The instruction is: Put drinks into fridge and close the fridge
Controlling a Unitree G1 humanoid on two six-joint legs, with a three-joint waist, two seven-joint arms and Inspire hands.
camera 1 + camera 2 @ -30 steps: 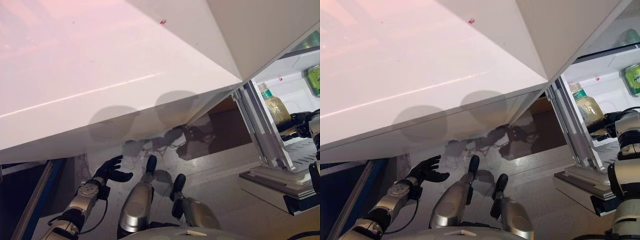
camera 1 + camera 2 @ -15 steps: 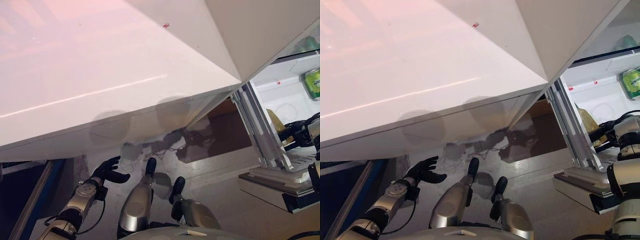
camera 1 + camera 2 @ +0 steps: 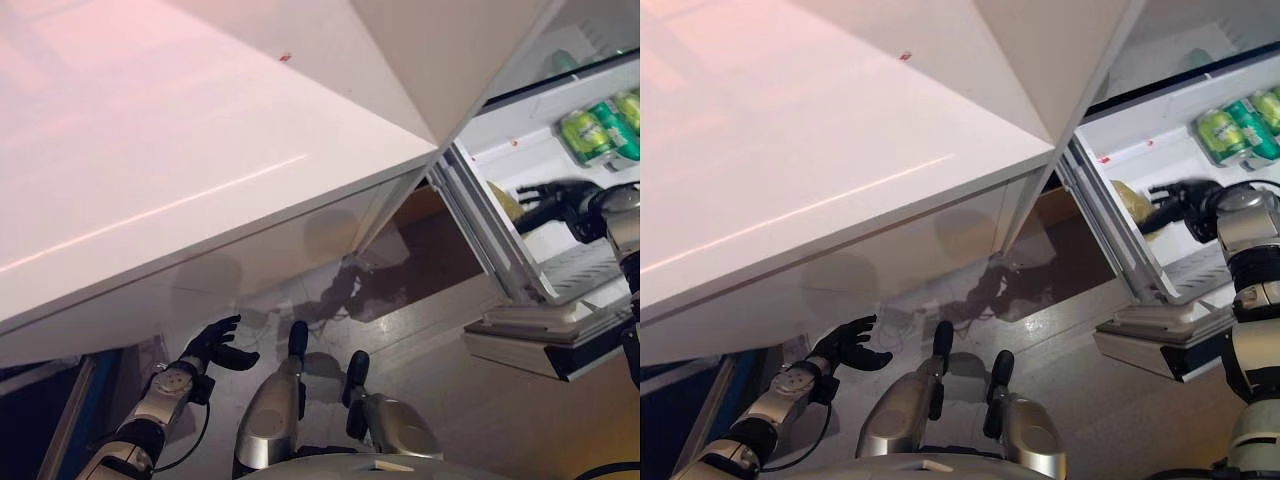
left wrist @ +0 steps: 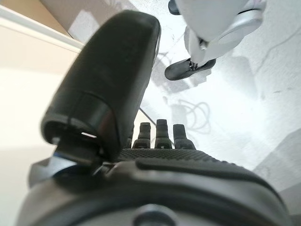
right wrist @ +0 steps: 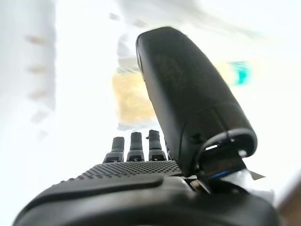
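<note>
**Right hand lets go of the bottle inside the fridge**

Since a second ago the right hand (image 3: 1185,203) has opened: then it was wrapped round the bottle (image 3: 1130,200) in the open drawer, now its fingers are spread and hold nothing. The whole view has also shifted, so the camera has moved; that is why more of the fridge (image 3: 560,150) interior shows.

The bottle, with yellowish contents, sits inside the fridge just beside the right hand's fingertips, partly hidden behind the drawer's side wall. In the right wrist view it shows past the straight fingers, clear of them; whether it stands upright cannot be told. Three green cans (image 3: 595,130) lie in the same compartment. A big white counter fills most of the head views.

The left hand (image 3: 215,347) hangs low over the floor, fingers relaxed and apart, empty.

The placing step looks finished for this drink. If no more drinks remain, which these views do not show, the next move is closing up: the right arm must come out of the compartment past the side wall without knocking the bottle, then a hand must get to the drawer's front and push it shut.
</note>
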